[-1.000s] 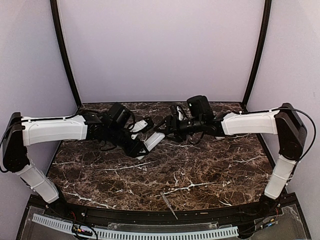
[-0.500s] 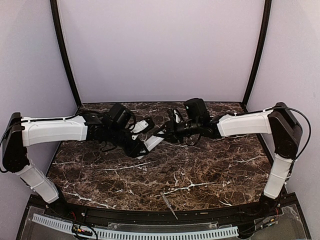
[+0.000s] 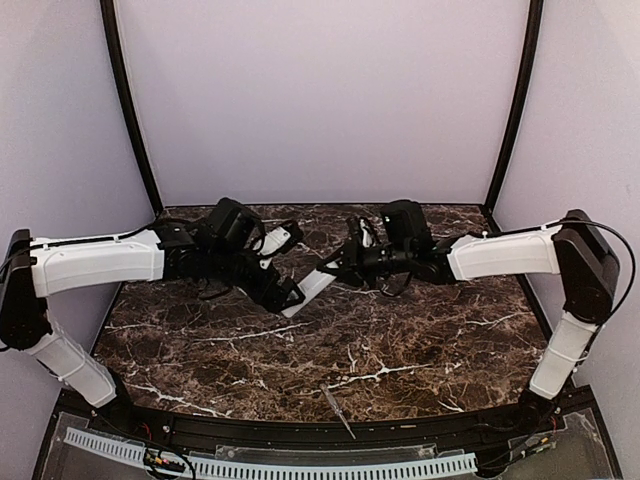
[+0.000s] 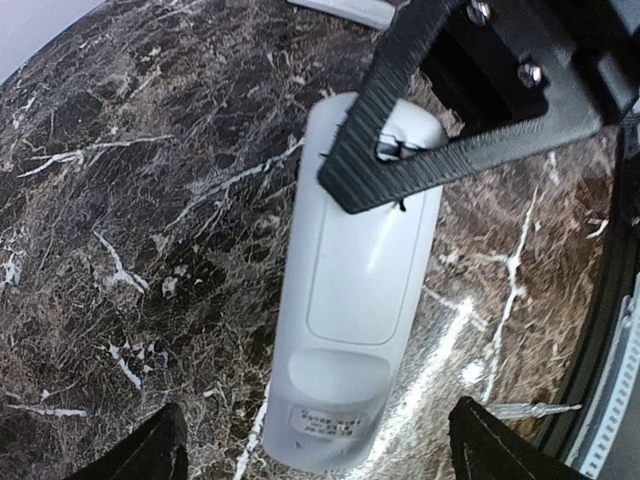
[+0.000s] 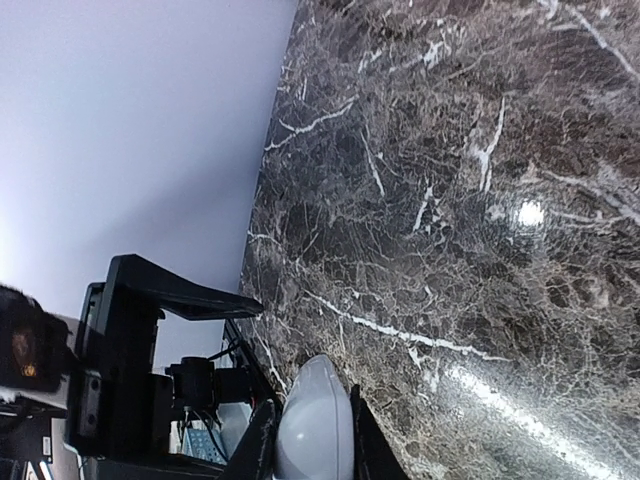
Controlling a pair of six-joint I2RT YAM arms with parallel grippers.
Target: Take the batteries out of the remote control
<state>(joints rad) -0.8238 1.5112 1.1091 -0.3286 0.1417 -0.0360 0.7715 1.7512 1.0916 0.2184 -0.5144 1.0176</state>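
Dark brown marble with white veins forms the table (image 3: 420,340), closed in by pale lilac walls. Both arms reach in from the sides and meet over the middle of the far half.

A white remote control (image 3: 312,285) lies slanted between the two grippers. The right gripper (image 3: 336,267) is clamped on its far end. From the right wrist, the remote's rounded grey-white tip (image 5: 315,425) sits tight between the two dark fingers (image 5: 256,450). From the left wrist, one ribbed black finger of that gripper (image 4: 440,160) crosses the same end of the remote.

The left gripper (image 3: 289,297) stands wide apart around the remote's other end. Its two fingertips (image 4: 150,455) show at the bottom corners of the left wrist view. The remote (image 4: 350,300) runs up the middle between them with marble showing on either side, so neither fingertip touches it. The remote's back faces this camera, with a small label near the fingertips and the rectangular back panel beyond it shut. The batteries are hidden from sight. I cannot tell whether the remote's lower end rests on the marble.

A thin grey metal rod (image 3: 337,410) lies near the table's front edge, well apart from both grippers.
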